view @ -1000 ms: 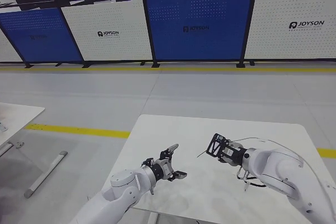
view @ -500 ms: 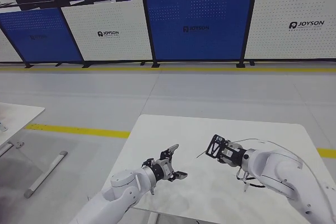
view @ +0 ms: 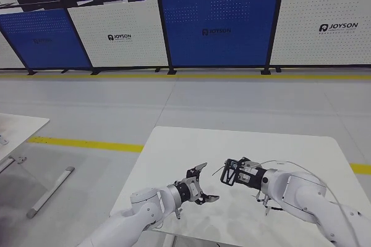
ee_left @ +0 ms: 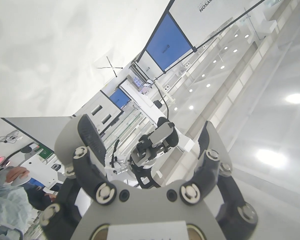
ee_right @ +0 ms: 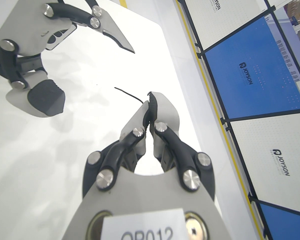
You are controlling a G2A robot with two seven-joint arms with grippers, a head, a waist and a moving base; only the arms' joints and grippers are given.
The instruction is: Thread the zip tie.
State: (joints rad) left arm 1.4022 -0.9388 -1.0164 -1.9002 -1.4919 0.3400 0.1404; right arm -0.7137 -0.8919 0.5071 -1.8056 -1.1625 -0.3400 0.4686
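— Black plastic, that thin strand: is it the zip tie point(ee_right: 128, 94)?
— Yes. My right pincer point(ee_right: 148, 104) has it. Its two fingers are pressed together with no gap at the pads, and the tie is pinched between their tips. A short curved tail sticks out past them, free in the air above the white table point(view: 191, 145).
— Where does that sit in the top view?
— Lower middle of the frame, a little right of centre. The tail points toward the left of the frame, at my other arm.
— And your left pincer point(ee_left: 145, 124)?
— Spread wide, with nothing in it. One ribbed black pad faces the other finger across a broad gap. In the top view it sits in the lower middle, just left of the right pincer, with its fingers turned toward it.
— Do the two touch?
— No. They are near, tip facing tip, with bare table between them. The tie's free end lies in that gap and stops short of the left fingers, touching neither.
— Can you see the tie's head?
— I cannot tell. Whatever lies behind the tail is hidden between my right fingers.
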